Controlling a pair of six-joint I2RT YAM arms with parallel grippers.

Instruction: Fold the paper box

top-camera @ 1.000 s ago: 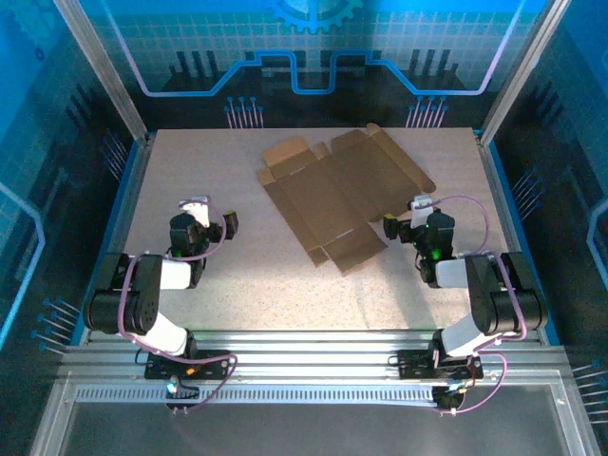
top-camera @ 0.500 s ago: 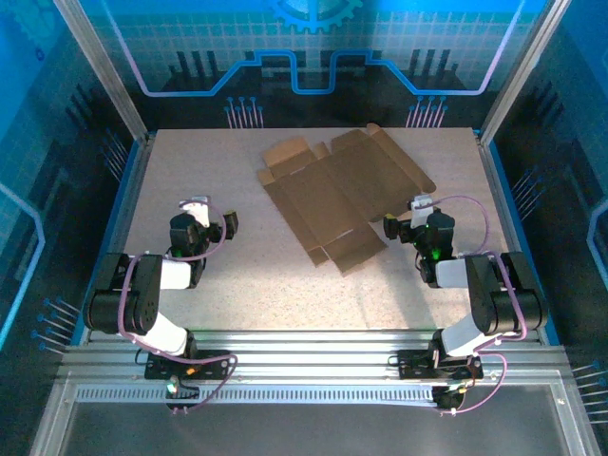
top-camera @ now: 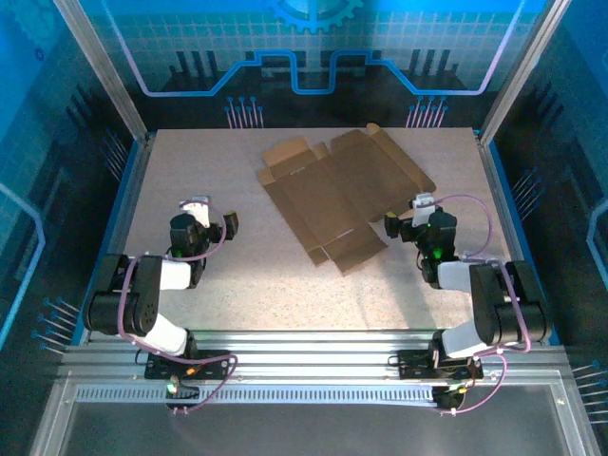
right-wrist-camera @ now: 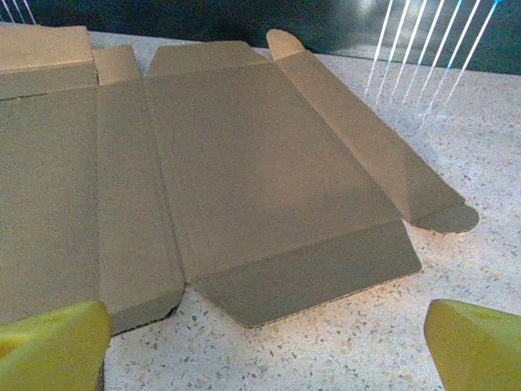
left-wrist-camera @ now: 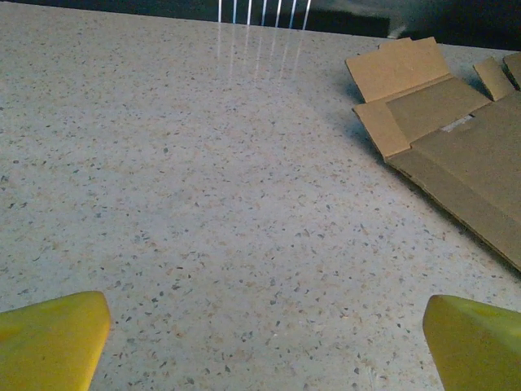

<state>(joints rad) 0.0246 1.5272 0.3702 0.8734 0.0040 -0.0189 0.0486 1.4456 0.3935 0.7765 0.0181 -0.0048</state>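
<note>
Nearest me, at the bottom of the overhead frame, both black arms sit folded low on the pale speckled table (top-camera: 237, 280). At left-centre the left gripper (top-camera: 214, 215) hangs over bare tabletop, its yellow-tipped fingers spread wide with nothing between them. The right gripper (top-camera: 407, 215), at right-centre, is spread just as wide and also empty, pointing at the near edge of the plain brown die-cut cardboard sheet, the paper box (top-camera: 337, 195). The sheet lies unfolded and flat, reaching from mid-frame to upper centre. In the right wrist view (right-wrist-camera: 244, 163) its near flap lies just ahead of the fingertips. In the left wrist view (left-wrist-camera: 456, 155) it sits far off in the upper right. I'd judge it light and thin, stiff across the panels but ready to hinge at the creases, and likely to skate on the smooth top. The loose outer flaps look the best place to grip, as their edges seem slightly lifted.
</note>
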